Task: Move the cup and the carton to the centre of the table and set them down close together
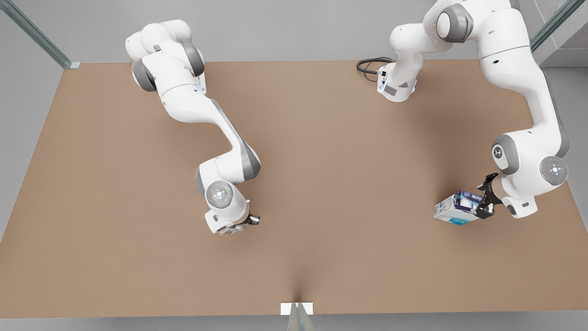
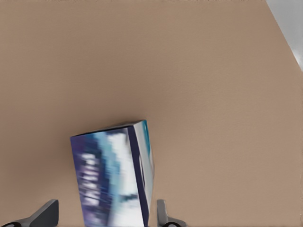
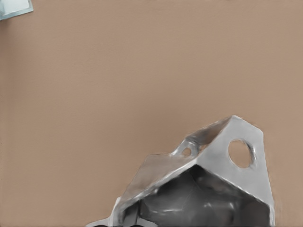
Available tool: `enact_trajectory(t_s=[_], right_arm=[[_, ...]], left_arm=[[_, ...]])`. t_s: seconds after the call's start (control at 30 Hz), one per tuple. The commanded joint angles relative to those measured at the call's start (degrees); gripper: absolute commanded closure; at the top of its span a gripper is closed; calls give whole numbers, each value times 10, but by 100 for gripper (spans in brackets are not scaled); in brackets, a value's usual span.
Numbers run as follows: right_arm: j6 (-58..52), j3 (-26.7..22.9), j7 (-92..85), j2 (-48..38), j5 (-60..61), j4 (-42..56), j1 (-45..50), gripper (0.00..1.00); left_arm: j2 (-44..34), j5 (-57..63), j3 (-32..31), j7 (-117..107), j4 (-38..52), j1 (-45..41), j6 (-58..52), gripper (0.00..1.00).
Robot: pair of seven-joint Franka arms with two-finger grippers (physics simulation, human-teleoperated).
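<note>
Near the front view's right edge, the left gripper (image 1: 486, 202) is at the carton (image 1: 458, 208), its black fingers (image 1: 483, 210) open around the end nearest the wrist. The dark blue and white box juts out from the fingers toward the desk's middle, tilted. From the left wrist view the carton (image 2: 116, 177) sits between two grey fingers (image 2: 163, 213), one on each side of it, with brown desk (image 2: 199, 71) beyond. Toward the front view's left of centre, the right gripper (image 1: 248, 220) points down at the desk (image 1: 321, 184). The right wrist view has the pale faceted cup (image 3: 208, 184) close against the camera, its dark hollow facing it; I cannot tell how these fingers stand. A black cable (image 1: 370, 66) loops by the far arm base.
</note>
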Motion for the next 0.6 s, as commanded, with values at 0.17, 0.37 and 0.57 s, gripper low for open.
enact_trajectory(t_s=[0.17,0.37,0.57], right_arm=[[15,11,43,102,-2,149,49,79],[66,29,47,135,-2,169,88,79],[61,22,48,169,-29,171,108,79]], left_arm=[[13,1,0,2,-4,7,7,0],[20,0,0,-5,-4,12,8,0],[34,0,0,-4,-3,13,10,0]])
